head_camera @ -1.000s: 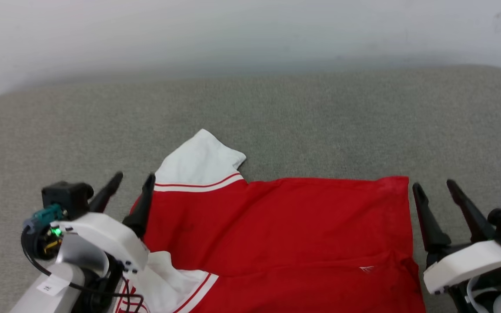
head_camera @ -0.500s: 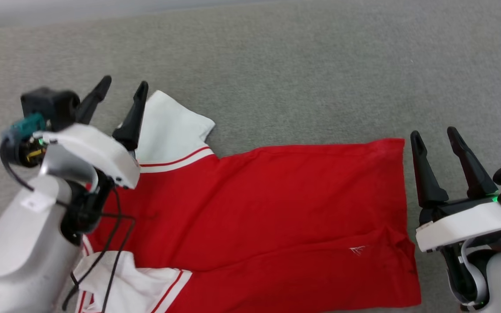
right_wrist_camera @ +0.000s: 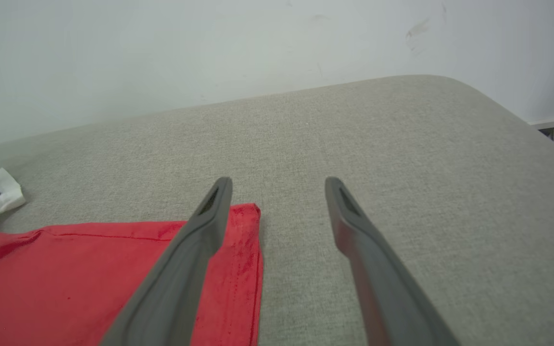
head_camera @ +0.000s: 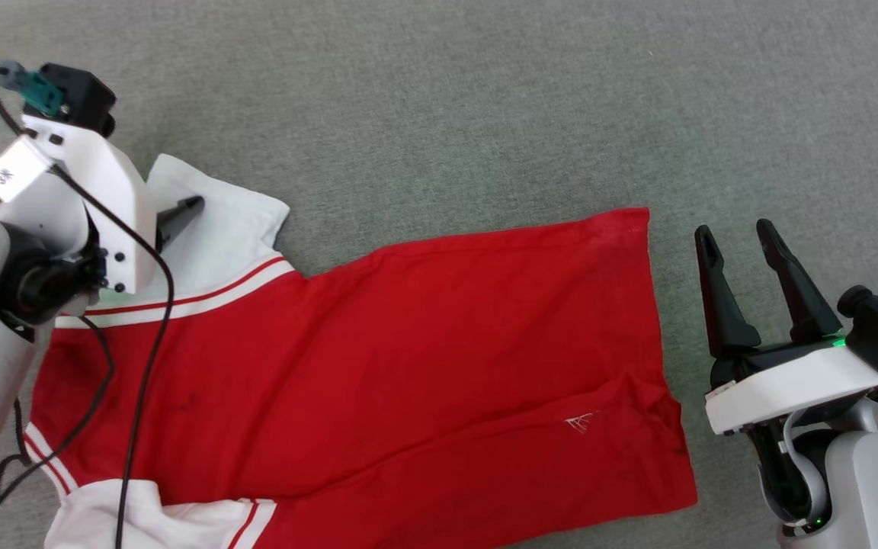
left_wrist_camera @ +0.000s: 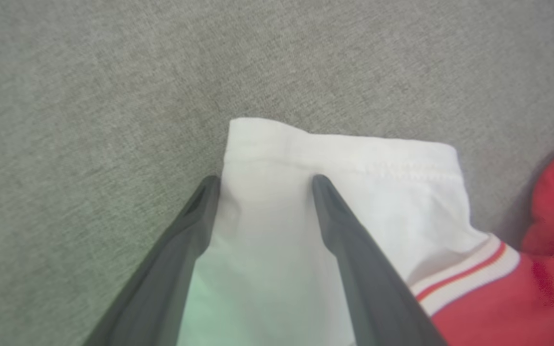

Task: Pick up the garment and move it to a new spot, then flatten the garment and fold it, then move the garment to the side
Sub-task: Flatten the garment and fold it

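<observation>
Left side, head view: the left gripper (head_camera: pixel 180 213) is mostly hidden behind its white wrist housing (head_camera: pixel 104 191), and one dark finger pokes out over the garment's white sleeve (head_camera: pixel 218 221). A black cable (head_camera: pixel 142 343) loops down across the red cloth.

Left wrist view adds what the head view hides. Both fingers are spread wide with nothing pinched; one runs along the sleeve's outer edge and the other lies over the white cloth short of the cuff hem. Contact with the cloth: cannot tell.

Centre, head view: the garment (head_camera: pixel 378 366) lies spread on the grey fabric surface (head_camera: pixel 447 114), red body mostly flat with a few creases. A second white sleeve (head_camera: pixel 165 518) is bunched at the lower left, and a small white mark (head_camera: pixel 580 422) sits near the hem. No lettering or number shows.

Right side, head view: the right gripper (head_camera: pixel 736 230) is open and empty, just beside the hem edge, over bare surface.

Right wrist view: the far hem corner (right_wrist_camera: pixel 253 209) shows next to one finger, the other finger is over grey fabric. This view alone shows a pale wall (right_wrist_camera: pixel 209 48) behind the surface's rounded far edge.
</observation>
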You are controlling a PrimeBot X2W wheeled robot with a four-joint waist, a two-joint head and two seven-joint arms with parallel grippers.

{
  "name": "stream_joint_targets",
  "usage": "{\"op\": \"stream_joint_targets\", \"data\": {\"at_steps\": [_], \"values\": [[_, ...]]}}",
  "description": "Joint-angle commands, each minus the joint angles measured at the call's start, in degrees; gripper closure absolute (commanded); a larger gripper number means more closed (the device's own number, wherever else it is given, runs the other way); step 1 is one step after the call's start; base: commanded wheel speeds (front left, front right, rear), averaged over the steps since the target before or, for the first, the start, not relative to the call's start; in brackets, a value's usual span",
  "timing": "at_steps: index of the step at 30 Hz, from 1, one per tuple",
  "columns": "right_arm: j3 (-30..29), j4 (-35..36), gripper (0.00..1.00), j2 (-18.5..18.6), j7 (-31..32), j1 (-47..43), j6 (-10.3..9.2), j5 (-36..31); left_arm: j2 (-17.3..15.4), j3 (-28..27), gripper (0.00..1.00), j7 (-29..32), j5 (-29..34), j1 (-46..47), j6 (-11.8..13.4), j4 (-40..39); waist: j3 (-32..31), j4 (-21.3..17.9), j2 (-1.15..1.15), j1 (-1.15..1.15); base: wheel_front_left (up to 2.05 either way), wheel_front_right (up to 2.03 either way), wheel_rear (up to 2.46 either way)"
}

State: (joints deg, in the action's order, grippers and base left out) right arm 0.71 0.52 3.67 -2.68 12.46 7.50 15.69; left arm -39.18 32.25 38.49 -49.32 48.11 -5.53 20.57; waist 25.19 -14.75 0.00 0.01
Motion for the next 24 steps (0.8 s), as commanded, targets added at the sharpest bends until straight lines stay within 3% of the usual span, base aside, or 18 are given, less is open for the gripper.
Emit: {"op": "stream_joint_targets", "data": {"at_steps": [1, 4, 5, 6, 8, 14, 24], "values": [[0.1, -0.5, 0.0, -0.4, -0.5, 0.9, -0.02, 0.8, -0.6, 0.9, 0.0, 3.8, -0.4, 0.8, 0.7, 1.3, 1.2, -1.0, 0.0, -0.01, 0.0, 0.0, 0.0], [0.1, -1.2, 0.0, -0.5, -0.5, 1.0, -0.02, 1.3, -0.2, 2.7, 0.0, 8.8, -1.6, -0.4, 1.3, 2.8, 1.8, -1.4, 0.0, -0.01, 0.0, 0.0, 0.0], [0.1, -1.5, 0.0, -0.5, -0.2, 1.0, -0.02, 1.4, 0.2, 3.2, 0.52, 10.2, -2.0, -0.8, 1.6, 3.3, 1.9, -1.5, 0.0, -0.01, 0.0, 0.0, 0.0], [0.1, -1.5, 0.0, -0.5, -0.2, 1.0, -0.02, 1.4, 0.2, 3.2, 0.52, 10.2, -2.0, -0.8, 1.6, 3.3, 1.9, -1.5, 0.0, -0.01, 0.0, 0.0, 0.0], [0.0, -1.8, 0.0, -0.6, 0.2, 1.1, -0.02, 2.0, 1.0, 3.7, 1.0, 11.0, -2.5, -1.3, 1.7, 3.4, 2.1, -1.5, 0.0, -0.01, 0.0, 0.0, 0.0], [0.5, -5.1, 0.0, 1.0, 4.9, 2.5, -0.02, 5.8, 3.1, 2.0, 1.0, 6.8, -3.7, -1.5, 1.8, 3.9, 1.0, -0.6, 0.0, -0.01, 0.0, 0.0, 0.0], [5.5, -13.0, 0.0, 9.3, 22.9, 11.2, -0.02, 11.5, 5.2, -0.6, 1.0, -5.4, -2.7, 0.0, 0.0, 1.1, -2.4, 4.4, 0.0, -0.01, 0.0, 0.0, 0.0]]}}
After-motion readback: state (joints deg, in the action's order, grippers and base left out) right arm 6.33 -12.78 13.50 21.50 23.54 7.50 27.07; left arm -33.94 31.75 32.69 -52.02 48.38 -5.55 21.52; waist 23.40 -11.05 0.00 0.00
